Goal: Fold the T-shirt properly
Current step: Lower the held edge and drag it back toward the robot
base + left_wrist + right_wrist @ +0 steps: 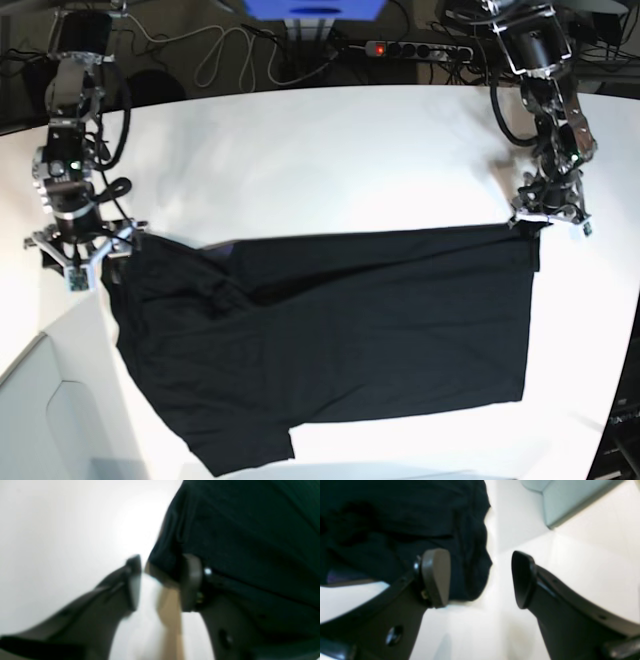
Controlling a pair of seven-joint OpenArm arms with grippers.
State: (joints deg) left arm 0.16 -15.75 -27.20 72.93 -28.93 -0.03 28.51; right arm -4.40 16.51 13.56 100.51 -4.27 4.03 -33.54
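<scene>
Two arms work at the far corners of a black T-shirt (330, 340) that lies spread across the white desk (300, 160), plain side up, with a sleeve reaching toward the near edge. In the base view the left gripper (545, 215) stands at the shirt's far corner on that view's right, and the right gripper (80, 250) stands at the far corner on that view's left, well apart from each other with the whole cloth between them. The left wrist view is blurred; the left gripper (162, 582) shows a visible gap between its jaws, one finger lying against the dark fabric (250, 542) and the other over bare desk, and the cloth's edge sits just at the gap, so I cannot tell whether anything is pinched. In the right wrist view the right gripper (480, 580) has its jaws spread wide, with the T-shirt's rounded edge (470, 555) hanging between them nearer one finger, and neither pad pressing it. A power strip (420, 48) and cables lie beyond the desk's far edge.
</scene>
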